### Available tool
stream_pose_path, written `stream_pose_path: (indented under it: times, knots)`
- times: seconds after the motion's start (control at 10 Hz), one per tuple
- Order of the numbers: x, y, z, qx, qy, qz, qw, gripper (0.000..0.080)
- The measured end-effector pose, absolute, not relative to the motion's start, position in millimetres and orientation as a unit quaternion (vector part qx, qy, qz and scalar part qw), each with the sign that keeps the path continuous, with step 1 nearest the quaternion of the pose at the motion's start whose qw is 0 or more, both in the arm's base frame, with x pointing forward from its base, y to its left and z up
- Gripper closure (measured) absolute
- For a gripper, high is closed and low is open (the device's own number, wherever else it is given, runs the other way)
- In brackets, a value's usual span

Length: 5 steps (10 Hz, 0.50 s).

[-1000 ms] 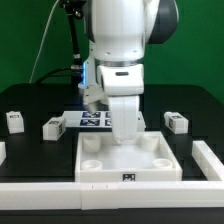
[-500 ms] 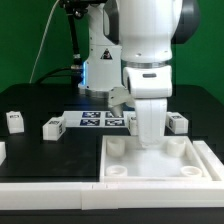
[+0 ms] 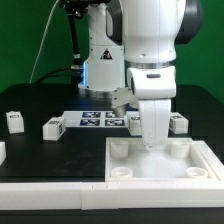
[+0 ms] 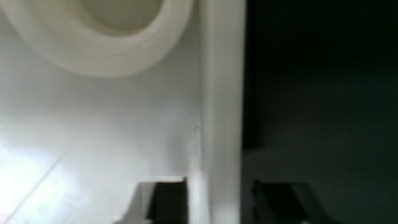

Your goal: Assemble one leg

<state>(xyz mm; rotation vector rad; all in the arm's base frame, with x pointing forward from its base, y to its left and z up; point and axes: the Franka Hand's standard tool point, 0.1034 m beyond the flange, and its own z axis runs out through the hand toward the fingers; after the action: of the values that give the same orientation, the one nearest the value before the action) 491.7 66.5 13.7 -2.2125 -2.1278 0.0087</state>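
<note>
My gripper stands at the far rim of the large white square tray-like piece, which lies at the exterior view's right. In the wrist view my gripper has its dark fingers on either side of the tray's upright rim, starting to open. A round corner socket shows beside the rim. Small white legs with markers lie on the black table: two at the exterior view's left, and one at the right. None is in the gripper.
The marker board lies behind the tray. A low white wall runs along the front and up the exterior view's right side; the tray sits in that corner. Another small white block shows partly behind my gripper.
The tray slid with my gripper from the middle toward the exterior view's right, into the corner of the white wall. Over the last half second it has slid slightly further right.
</note>
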Motion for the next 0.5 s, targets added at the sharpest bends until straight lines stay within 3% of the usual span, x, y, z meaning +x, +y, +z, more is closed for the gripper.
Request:
stream_pose_path:
  times: [0.1,0.2,0.3,0.4,0.5]
  knots:
    - [491.6,66.2,13.7,-0.720,-0.693,0.003,0.036,0.0482]
    - [491.6,66.0,13.6,-0.721,-0.692,0.003,0.036,0.0345]
    - [491.6,65.7,13.6,-0.721,-0.692,0.003,0.036,0.0345]
    - [491.6,65.6,13.5,-0.721,-0.692,0.003,0.036,0.0191]
    - [491.6,65.4,13.5,-0.721,-0.692,0.003,0.036,0.0162]
